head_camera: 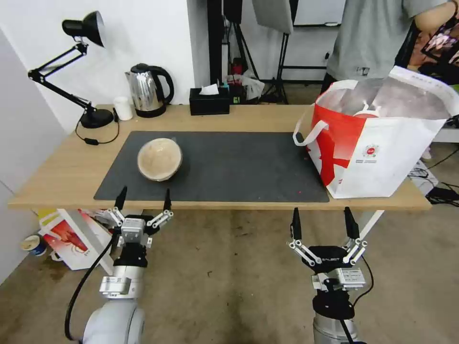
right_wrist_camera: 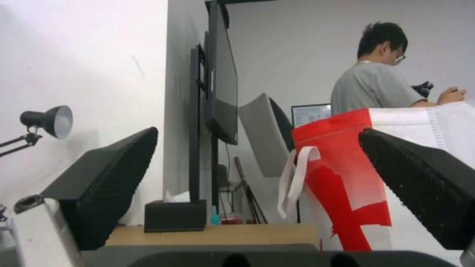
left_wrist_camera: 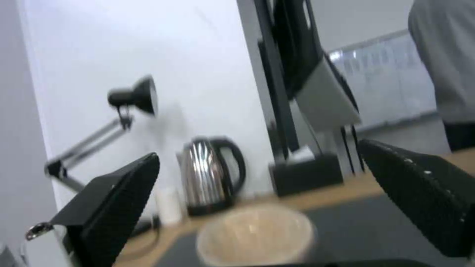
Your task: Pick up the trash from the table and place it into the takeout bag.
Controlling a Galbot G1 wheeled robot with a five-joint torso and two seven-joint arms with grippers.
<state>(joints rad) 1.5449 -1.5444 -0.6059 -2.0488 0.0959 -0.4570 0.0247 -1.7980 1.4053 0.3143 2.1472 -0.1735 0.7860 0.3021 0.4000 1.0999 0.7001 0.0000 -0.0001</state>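
Grippers first: my left gripper (head_camera: 143,199) sits lower left of the head frame, just short of the table (head_camera: 67,172) edge, jaws spread wide, nothing in them. My right gripper (head_camera: 323,223) sits lower centre-right, below the edge, also spread wide and empty.

Next out: tan lidded bowl (head_camera: 159,159) on the dark mat (head_camera: 239,167), left of centre, tipped so its round face points my way. In the left wrist view the bowl (left_wrist_camera: 255,233) lies between my fingertips (left_wrist_camera: 126,193) but farther off, not touching.

Handling guess: light, thin-walled, probably flexes if squeezed hard; smooth curved side could slip or roll. I'd pinch across the rim where lid meets wall, gentle force.

Farther: takeout bag (head_camera: 382,138) at right of the frame, standing open on the table end, foil lining showing, a white loop handle hanging off its left side.

Hard to make out: something red and white shows inside the bag mouth, can't identify it. Bag's far corner is cut off by the frame. Can't tell whether the bowl's lid is seated or whether there's weight inside.
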